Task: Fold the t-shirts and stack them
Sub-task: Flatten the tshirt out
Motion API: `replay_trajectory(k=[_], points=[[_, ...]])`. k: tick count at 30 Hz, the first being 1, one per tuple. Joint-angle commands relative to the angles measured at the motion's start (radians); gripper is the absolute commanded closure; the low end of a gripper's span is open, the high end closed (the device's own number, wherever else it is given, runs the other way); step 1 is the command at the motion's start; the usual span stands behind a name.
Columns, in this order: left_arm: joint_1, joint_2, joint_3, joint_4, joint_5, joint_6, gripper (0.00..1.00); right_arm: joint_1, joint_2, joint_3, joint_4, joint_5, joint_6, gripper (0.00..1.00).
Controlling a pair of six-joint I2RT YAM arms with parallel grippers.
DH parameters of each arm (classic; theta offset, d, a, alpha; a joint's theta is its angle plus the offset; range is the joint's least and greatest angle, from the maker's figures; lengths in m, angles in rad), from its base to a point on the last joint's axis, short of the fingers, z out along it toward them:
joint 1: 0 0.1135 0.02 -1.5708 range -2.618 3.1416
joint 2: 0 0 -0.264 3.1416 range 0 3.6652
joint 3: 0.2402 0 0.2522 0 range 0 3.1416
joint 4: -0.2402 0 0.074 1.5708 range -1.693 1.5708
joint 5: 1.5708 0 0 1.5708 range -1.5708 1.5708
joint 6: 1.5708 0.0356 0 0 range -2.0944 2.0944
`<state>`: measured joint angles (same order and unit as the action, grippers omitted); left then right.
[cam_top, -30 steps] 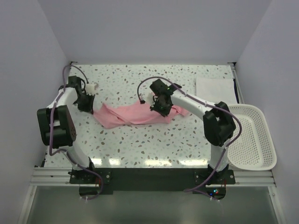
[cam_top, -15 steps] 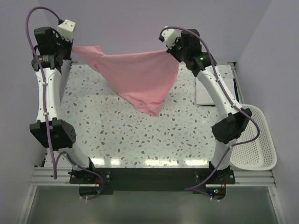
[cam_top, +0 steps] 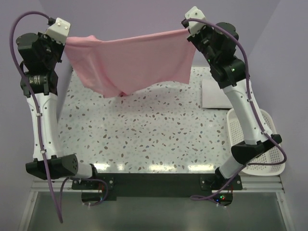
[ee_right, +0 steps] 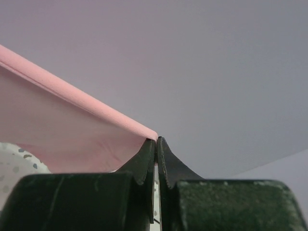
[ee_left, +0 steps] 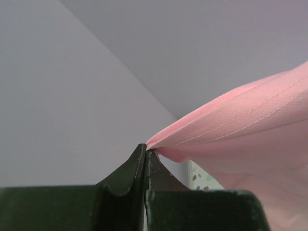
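The pale pink t-shirt [cam_top: 130,60] hangs spread wide, high above the speckled table, stretched between my two raised arms. My left gripper [cam_top: 66,39] is shut on its left upper corner; the left wrist view shows the jaws pinched on the hem [ee_left: 226,134]. My right gripper [cam_top: 186,32] is shut on its right upper corner, and the right wrist view shows the pink edge [ee_right: 72,120] clamped at the fingertips. The shirt's lower edge sags lowest left of centre. The white folded t-shirt [cam_top: 217,93] lies flat at the table's far right, partly hidden behind my right arm.
A white perforated plastic basket [cam_top: 257,144] sits off the table's right edge, partly behind my right arm. Grey walls close in at the back and both sides. The speckled tabletop [cam_top: 144,130] lies under the hanging shirt.
Both arms have risen from the table, lifting the pink t-shirt from a crumpled heap. They then moved apart, so it now hangs spread out instead of in a triangle.
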<state>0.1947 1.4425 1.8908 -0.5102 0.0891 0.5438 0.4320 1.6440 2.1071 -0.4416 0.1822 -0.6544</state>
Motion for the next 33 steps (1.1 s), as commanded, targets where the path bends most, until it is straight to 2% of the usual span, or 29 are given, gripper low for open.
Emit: replay_trajectory(k=[1,8,14,21,24,28,33], points=[[0.008,-0.097,-0.084,0.068,-0.074,0.022,1.0,0.004,-0.067,0.001,0.018,0.048,0.009,1.0],[0.02,-0.221,-0.114,0.13,-0.086,-0.054,1.0,0.036,-0.234,-0.076,-0.051,-0.03,0.051,1.0],[0.018,-0.425,-0.188,0.229,-0.086,-0.028,1.0,0.047,-0.409,-0.113,-0.086,-0.052,0.113,1.0],[0.018,-0.639,-0.38,0.492,-0.147,0.073,1.0,0.045,-0.529,-0.079,-0.151,-0.095,0.153,1.0],[0.018,-0.622,-0.342,0.496,-0.19,0.088,1.0,0.044,-0.535,-0.082,-0.134,-0.095,0.144,1.0],[0.018,-0.532,-0.266,0.411,-0.145,0.119,1.0,0.045,-0.474,-0.119,-0.062,-0.029,0.069,1.0],[0.017,-0.414,-0.334,0.294,-0.048,0.185,1.0,0.039,-0.368,-0.263,0.077,0.028,-0.045,1.0]])
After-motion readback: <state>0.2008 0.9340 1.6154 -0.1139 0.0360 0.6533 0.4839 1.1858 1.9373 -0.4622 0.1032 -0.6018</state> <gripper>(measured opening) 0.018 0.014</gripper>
